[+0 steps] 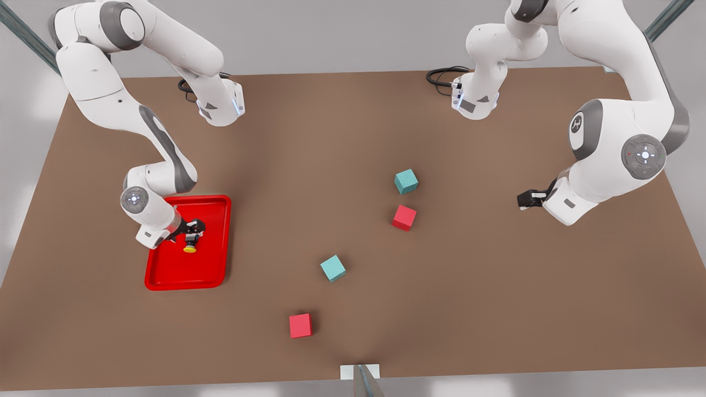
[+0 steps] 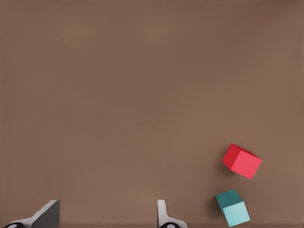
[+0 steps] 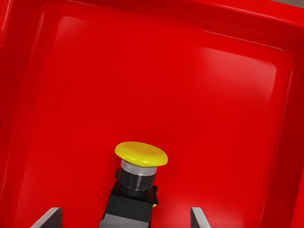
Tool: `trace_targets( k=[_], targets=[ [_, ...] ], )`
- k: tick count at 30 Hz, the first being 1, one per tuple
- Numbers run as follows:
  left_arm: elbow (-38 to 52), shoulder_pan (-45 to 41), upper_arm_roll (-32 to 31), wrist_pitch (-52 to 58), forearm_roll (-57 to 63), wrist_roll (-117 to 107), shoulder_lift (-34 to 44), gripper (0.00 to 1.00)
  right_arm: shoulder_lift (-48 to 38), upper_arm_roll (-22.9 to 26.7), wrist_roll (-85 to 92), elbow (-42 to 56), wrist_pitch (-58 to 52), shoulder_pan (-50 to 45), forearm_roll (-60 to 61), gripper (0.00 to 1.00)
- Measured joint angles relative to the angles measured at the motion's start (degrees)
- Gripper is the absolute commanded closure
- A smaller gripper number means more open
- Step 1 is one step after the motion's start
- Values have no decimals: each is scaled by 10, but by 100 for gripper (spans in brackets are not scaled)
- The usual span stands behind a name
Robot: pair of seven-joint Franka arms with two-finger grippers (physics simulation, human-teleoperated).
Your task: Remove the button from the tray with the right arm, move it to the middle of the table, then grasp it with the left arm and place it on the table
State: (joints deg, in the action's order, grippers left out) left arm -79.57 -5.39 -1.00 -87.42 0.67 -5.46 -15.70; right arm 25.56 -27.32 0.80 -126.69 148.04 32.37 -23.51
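Observation:
The button (image 1: pixel 190 245) lies in the red tray (image 1: pixel 212 264) at the front view's left, its yellow cap (image 3: pixel 141 154) pointing away from the wrist and its dark body toward it. My right gripper (image 1: pixel 193 230) is low over the tray. Its fingers (image 3: pixel 47 217) stand on either side of the button's body, open and apart from it. My left gripper (image 1: pixel 524 199) waits open above the brown table (image 1: pixel 331 138) at the front view's right, with nothing between its fingers (image 2: pixel 164 216).
Two teal cubes (image 1: pixel 406 181) (image 1: pixel 333 268) and two red cubes (image 1: pixel 404 217) (image 1: pixel 300 325) are scattered across the table's middle and front. In the left wrist view a red cube (image 2: pixel 242 161) and a teal cube (image 2: pixel 232 207) lie close to that gripper.

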Motion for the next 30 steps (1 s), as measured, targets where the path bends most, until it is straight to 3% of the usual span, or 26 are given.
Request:
trace_targets(
  k=[11,12,13,14,20,22,30],
  targets=[
    [-1,-18,-21,-1,1,-1,7,0,31,0,-7,3,5,3,-20,0],
    [0,-19,-27,2,0,-1,9,0,32,0,-8,3,5,3,-22,5],
    [0,-20,-30,3,1,-1,9,0,33,0,-8,4,6,3,-23,25],
    [0,-21,-32,4,1,-2,7,0,33,0,-9,4,6,3,-23,34],
    [0,-22,-35,6,1,-2,6,0,32,0,-11,5,6,4,-25,36],
    [0,-22,-35,8,1,-2,7,0,32,0,-12,5,6,4,-25,45],
    [27,-14,-33,15,8,-3,12,0,32,0,-14,5,6,3,-24,50]
  ],
)
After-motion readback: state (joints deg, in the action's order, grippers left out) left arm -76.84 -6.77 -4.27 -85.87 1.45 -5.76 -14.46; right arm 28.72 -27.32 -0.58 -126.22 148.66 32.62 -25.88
